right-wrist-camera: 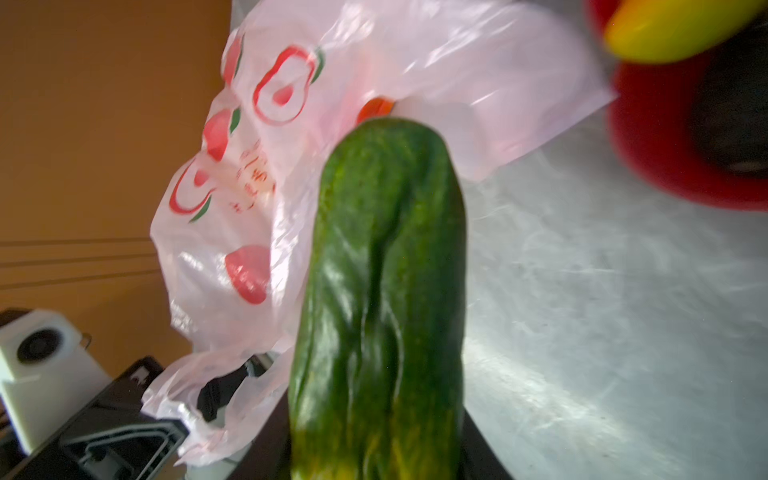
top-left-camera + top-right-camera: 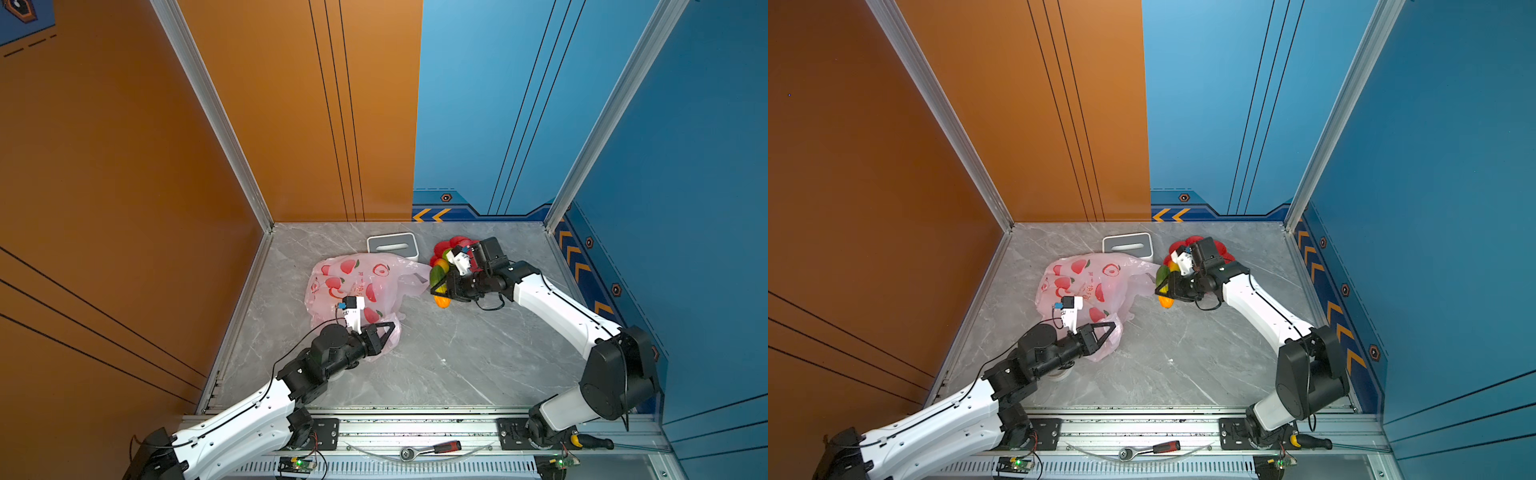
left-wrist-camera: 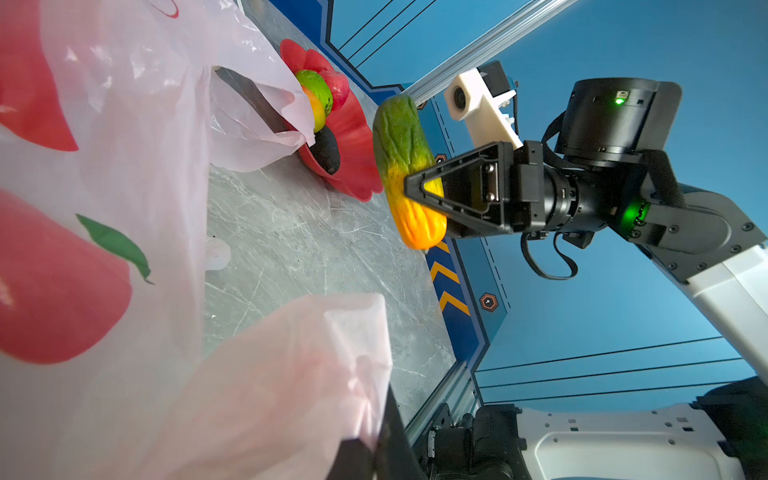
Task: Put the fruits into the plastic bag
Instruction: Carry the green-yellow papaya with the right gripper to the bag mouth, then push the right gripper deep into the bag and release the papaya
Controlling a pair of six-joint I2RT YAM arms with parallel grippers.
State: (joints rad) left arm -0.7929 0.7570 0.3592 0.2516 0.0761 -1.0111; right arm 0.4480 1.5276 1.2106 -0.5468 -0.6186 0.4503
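The plastic bag (image 2: 353,282) (image 2: 1084,282) lay crumpled on the grey marbled worktop (image 2: 457,353), at about 10 o'clock from the worktop's centre in both top views. It was pale pink and thin, printed with red apples and red writing. A white-and-grey tissue box (image 2: 392,245) sat right against the bag's far edge at roughly 1 o'clock.

The left end effector (image 2: 388,328) (image 2: 1109,327) was clenched on the bag's near edge, at about 5 o'clock of the bag. In the right wrist view the pink film (image 1: 332,83) bunched around its black fingers (image 1: 216,390).

The right end effector (image 3: 415,187) was grasping a long green-and-orange fruit (image 3: 399,137) (image 2: 438,276) across its lower, yellower part. The fruit was in the air at 3 o'clock of the bag, just beside the bag's loose handle, with its green end pointing away from the fingers (image 1: 382,291).

The red flower-shaped dish (image 2: 457,242) (image 3: 353,137) stood at about 1 o'clock from the worktop's centre, partly hidden by the right arm in both top views. The left wrist view showed four more fruits in it:
- a green fruit (image 3: 318,89)
- a yellow-orange fruit
- a pink-red fruit (image 3: 338,85)
- a dark avocado (image 3: 326,149)

No fruit could be made out through the bag's film.
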